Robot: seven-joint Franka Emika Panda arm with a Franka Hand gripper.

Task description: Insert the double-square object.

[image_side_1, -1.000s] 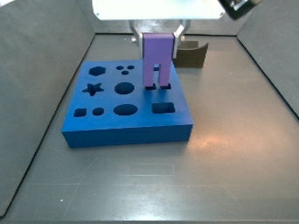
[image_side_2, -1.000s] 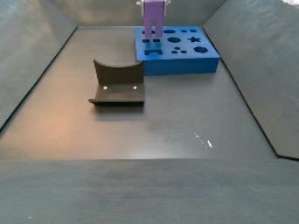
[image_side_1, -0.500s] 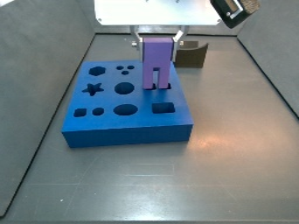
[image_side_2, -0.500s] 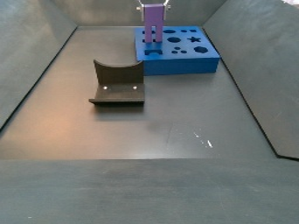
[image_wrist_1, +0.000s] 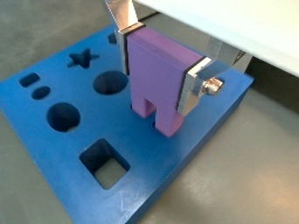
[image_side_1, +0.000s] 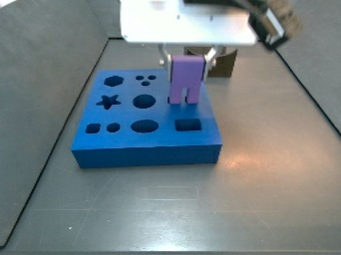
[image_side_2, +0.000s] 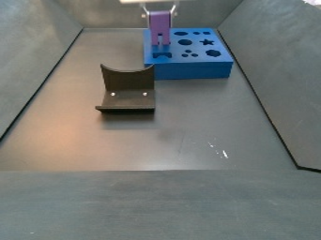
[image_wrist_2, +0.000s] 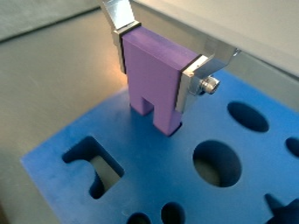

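Claw (image_wrist_1: 160, 72) grips double-square object (image_wrist_1: 158, 79); prongs seemingly touching blue board (image_wrist_2: 233, 201) in all views.

One gripper (image_wrist_1: 162, 63), one double-square object (image_wrist_1: 159, 79), one blue board (image_side_1: 140, 120), one curved block (image_side_2: 126, 89).

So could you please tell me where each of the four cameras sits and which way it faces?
Wrist view: above the blue board, looking down; hand grips the double-square object.
Wrist view: same downward look from another side; silver fingers show.
Side view: off the board's near end, looking across; hand's pale housing shows.
Side view: across the floor, past the dark curved block; little of the robot shows.
All share board and object.
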